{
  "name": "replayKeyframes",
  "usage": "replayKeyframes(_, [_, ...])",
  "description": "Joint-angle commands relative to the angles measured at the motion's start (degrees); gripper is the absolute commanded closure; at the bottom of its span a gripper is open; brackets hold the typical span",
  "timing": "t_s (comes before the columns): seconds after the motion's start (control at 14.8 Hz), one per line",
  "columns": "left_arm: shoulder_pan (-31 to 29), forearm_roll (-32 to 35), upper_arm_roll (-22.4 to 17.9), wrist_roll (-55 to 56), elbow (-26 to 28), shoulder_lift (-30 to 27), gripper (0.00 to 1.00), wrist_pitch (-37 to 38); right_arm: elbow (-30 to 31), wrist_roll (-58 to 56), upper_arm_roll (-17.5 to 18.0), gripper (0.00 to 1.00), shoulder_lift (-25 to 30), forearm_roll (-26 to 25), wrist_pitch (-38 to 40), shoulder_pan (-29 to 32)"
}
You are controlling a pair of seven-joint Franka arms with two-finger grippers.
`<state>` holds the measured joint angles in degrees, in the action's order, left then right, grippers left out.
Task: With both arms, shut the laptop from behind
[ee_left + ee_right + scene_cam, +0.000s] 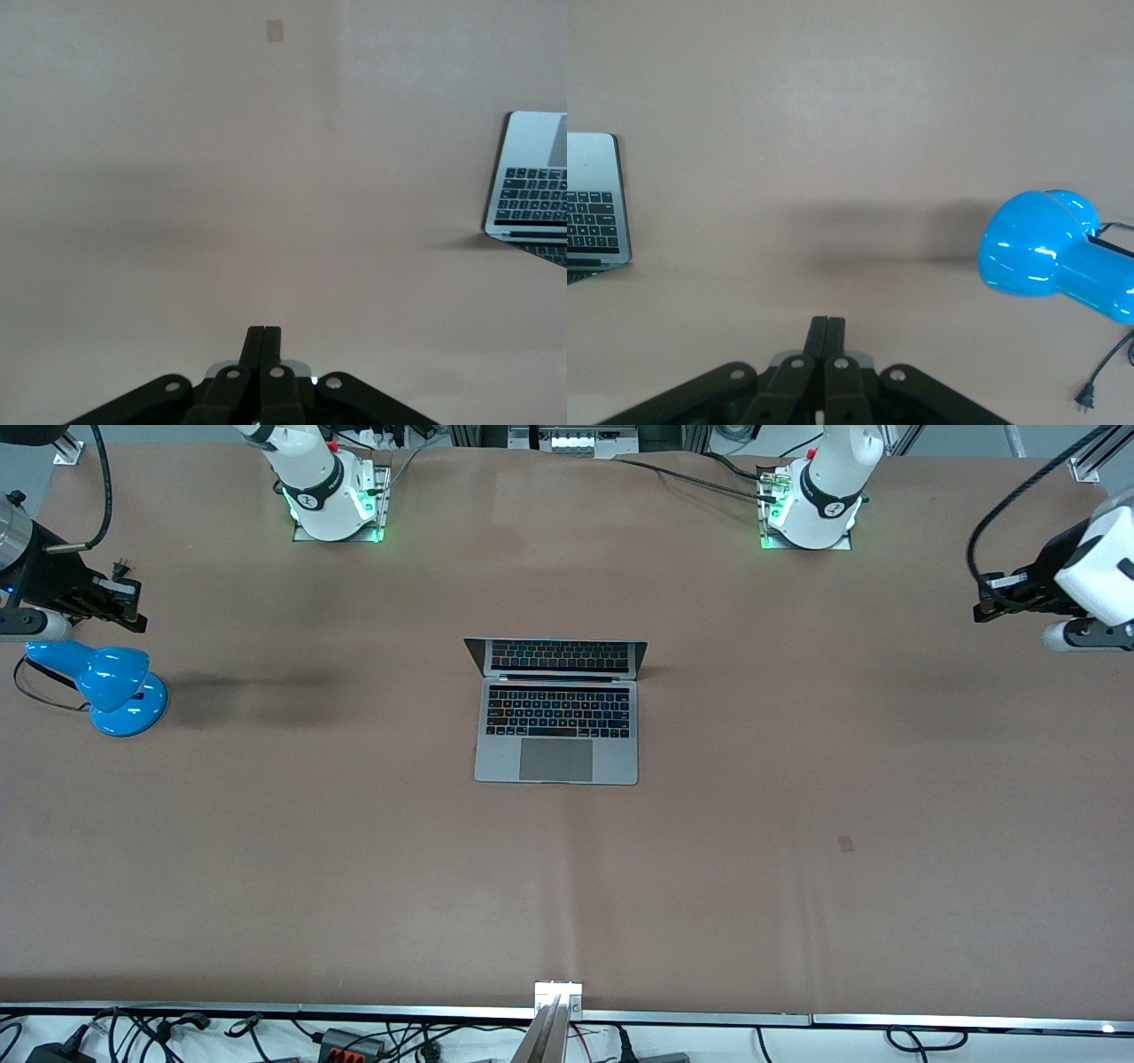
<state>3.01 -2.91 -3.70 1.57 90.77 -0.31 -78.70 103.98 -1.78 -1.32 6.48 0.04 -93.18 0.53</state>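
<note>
The grey laptop (556, 726) lies open in the middle of the table, its screen standing on the side toward the robots' bases. Its corner shows in the left wrist view (536, 177) and in the right wrist view (594, 199). My left gripper (982, 611) hangs over the left arm's end of the table, well apart from the laptop; it is shut and empty (264, 332). My right gripper (137, 622) hangs over the right arm's end of the table, high up and off to the side of a blue lamp; it is shut and empty (827, 323).
A blue desk lamp (106, 686) with a black cord lies at the right arm's end of the table; it also shows in the right wrist view (1050, 252). A small brown patch (846, 843) marks the brown table cover. Cables hang at the table edge nearest the camera.
</note>
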Motion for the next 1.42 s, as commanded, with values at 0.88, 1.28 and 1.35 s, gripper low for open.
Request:
replayKeyframes(0.88, [1.21, -29.31, 13.88, -1.39, 29.74, -10.38, 1.00, -17.04, 8.51, 12.05, 1.06, 1.00, -7.97, 12.88, 1.00, -20.46])
replayKeyframes(1.28, [1.21, -35.14, 21.88, -1.57, 36.05, -9.80, 1.00, -23.50, 10.01, 19.34, 1.06, 1.00, -12.01, 18.59, -4.81, -30.83])
replayKeyframes(1.35, [1.21, -35.23, 24.42, -1.31, 36.92, -9.54, 1.00, -26.04, 10.01, 20.83, 1.06, 1.00, -13.24, 19.38, -6.30, -32.68])
